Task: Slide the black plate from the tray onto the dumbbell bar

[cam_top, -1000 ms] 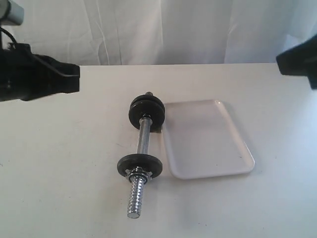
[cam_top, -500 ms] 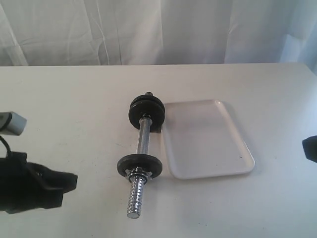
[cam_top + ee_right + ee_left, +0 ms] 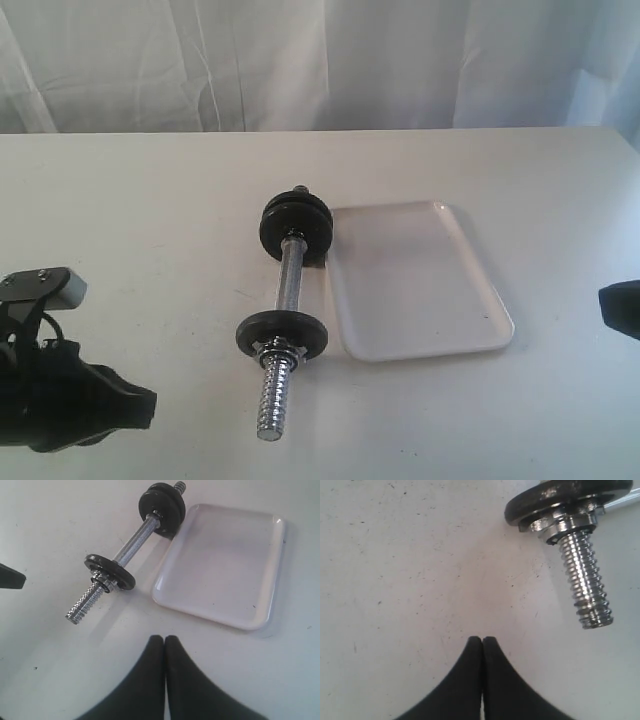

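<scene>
The white tray (image 3: 420, 285) (image 3: 225, 565) lies with nothing in it. Beside it on its left lies the chrome dumbbell bar (image 3: 290, 280) (image 3: 134, 542). A thick pair of black discs (image 3: 297, 228) (image 3: 162, 507) sits on its far end. A single black disc (image 3: 283, 333) (image 3: 109, 571) (image 3: 560, 495) sits behind a collar nut near the bare threaded end (image 3: 582, 580). Which disc is the black plate I cannot tell. My left gripper (image 3: 150, 405) (image 3: 482, 639) is shut and empty, left of the threaded end. My right gripper (image 3: 603, 298) (image 3: 164, 638) is shut and empty, right of the tray.
A white table (image 3: 150, 220) carries everything, and a white curtain (image 3: 320, 60) hangs behind its far edge. The left gripper's tip (image 3: 10, 577) shows at the edge of the right wrist view.
Both arms have come down from the upper corners of the exterior view to its lower edges. The bar, discs and tray have not moved.
</scene>
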You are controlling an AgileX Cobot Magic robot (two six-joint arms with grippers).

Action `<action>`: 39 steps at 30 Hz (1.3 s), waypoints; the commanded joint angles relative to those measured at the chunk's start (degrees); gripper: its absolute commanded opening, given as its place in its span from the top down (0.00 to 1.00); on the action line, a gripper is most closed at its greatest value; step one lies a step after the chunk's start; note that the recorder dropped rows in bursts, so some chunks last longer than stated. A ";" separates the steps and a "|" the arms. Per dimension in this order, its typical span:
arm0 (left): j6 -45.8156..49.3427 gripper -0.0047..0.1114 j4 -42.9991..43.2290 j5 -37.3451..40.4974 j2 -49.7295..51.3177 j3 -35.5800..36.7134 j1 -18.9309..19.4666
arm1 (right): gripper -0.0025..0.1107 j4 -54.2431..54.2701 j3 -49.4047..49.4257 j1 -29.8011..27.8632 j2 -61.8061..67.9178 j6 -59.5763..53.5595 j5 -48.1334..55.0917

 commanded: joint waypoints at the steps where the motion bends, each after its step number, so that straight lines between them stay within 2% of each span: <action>1: -0.03 0.96 -1.18 1.94 1.92 -3.39 -0.23 | 0.98 0.27 0.27 -0.41 -0.38 0.29 -0.98; 8: 3.33 0.96 -6.71 4.01 6.92 -6.07 -0.23 | 0.98 0.27 0.27 -0.41 -0.38 0.29 -0.98; 11: 9.95 0.96 -14.04 6.23 9.15 -6.07 -0.23 | 0.98 0.27 0.27 -0.41 -0.38 0.29 -0.98; 16: 26.38 0.96 -29.21 10.26 12.37 -6.36 -0.23 | 0.98 0.27 0.27 -0.41 -0.38 0.29 -1.10; 28: 27.98 0.96 -29.21 13.03 19.08 -7.74 -0.23 | 0.98 0.27 0.27 -0.41 -0.38 0.29 -1.23; 39: 27.98 0.96 -29.21 17.04 20.26 -7.74 -0.23 | 0.98 0.27 0.27 -0.41 -0.38 0.29 -1.58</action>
